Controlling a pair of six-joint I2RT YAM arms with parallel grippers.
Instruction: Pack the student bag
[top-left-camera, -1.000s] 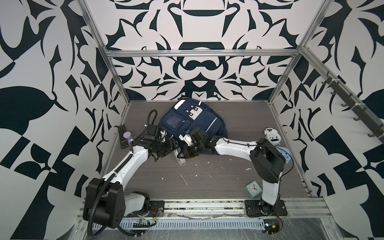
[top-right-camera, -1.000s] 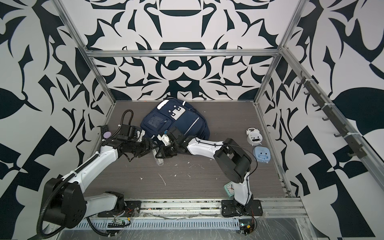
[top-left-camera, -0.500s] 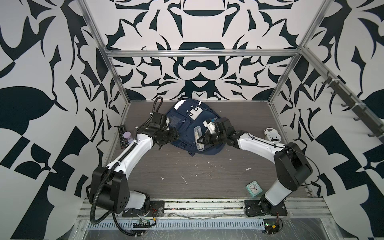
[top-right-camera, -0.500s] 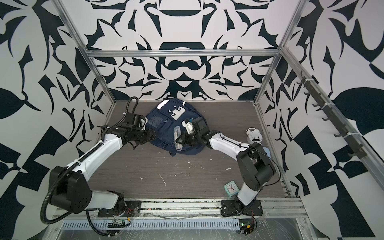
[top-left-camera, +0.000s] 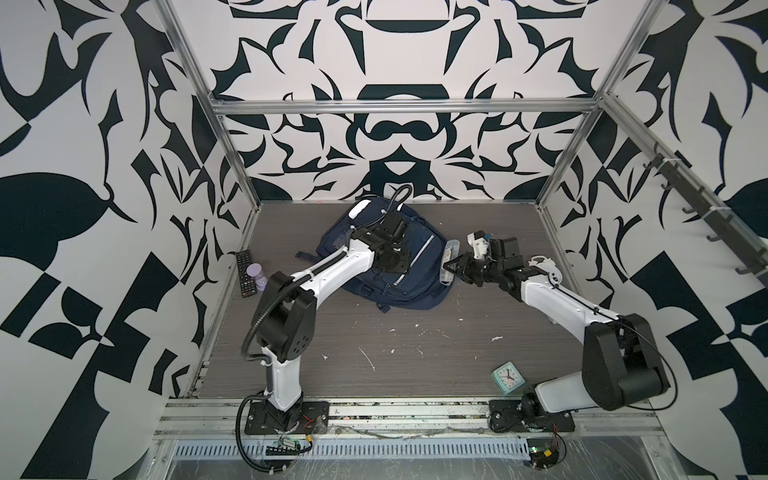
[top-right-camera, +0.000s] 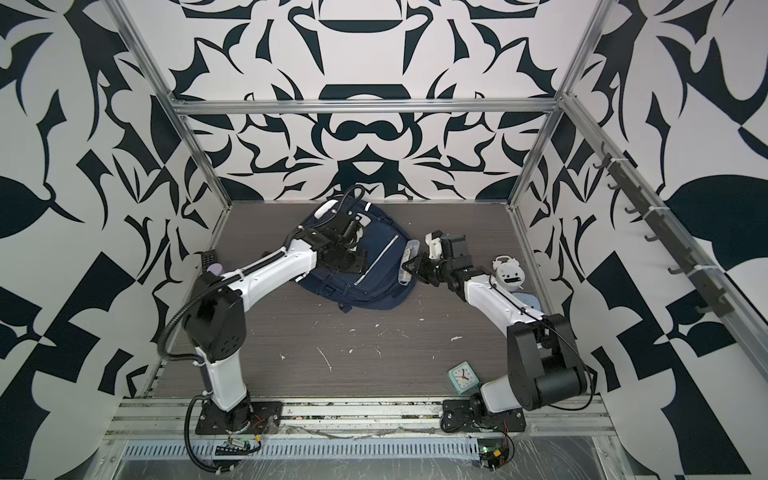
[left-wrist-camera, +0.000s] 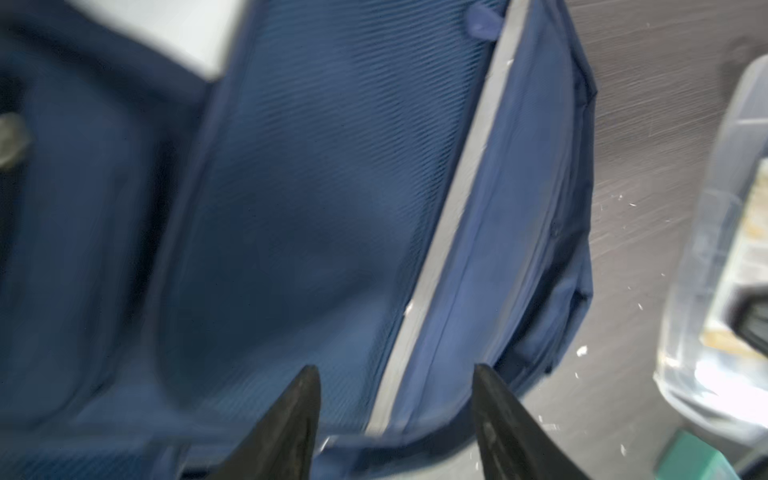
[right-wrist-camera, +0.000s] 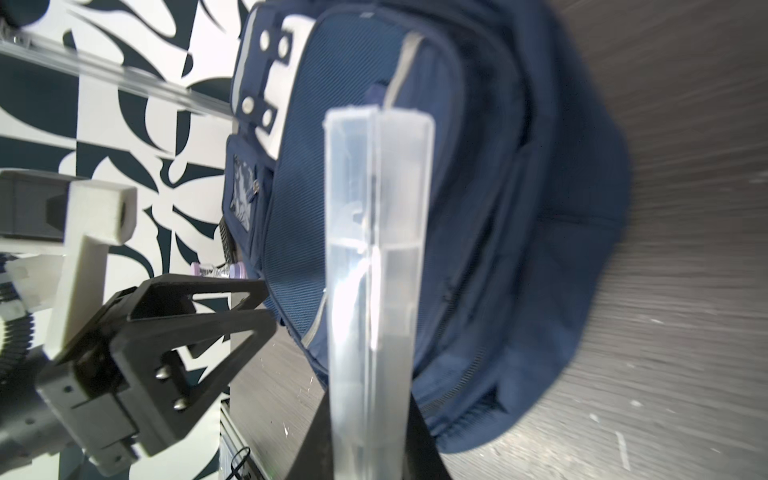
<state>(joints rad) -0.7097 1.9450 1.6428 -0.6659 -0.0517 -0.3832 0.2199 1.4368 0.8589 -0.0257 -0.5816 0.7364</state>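
No lettering can be read anywhere. The small clock (top-left-camera: 509, 376) near the front edge of the floor has a white dial with dark marks round its rim. They are probably numerals, but too small to make out in both top views. The remote control (top-left-camera: 243, 266) by the left wall shows rows of buttons whose legends are unreadable. The white patch (right-wrist-camera: 293, 87) on the student bag (right-wrist-camera: 478, 208) bears only round dots. The clear case (right-wrist-camera: 376, 257) holds a pale insert (left-wrist-camera: 748, 232), blurred past reading in the left wrist view.
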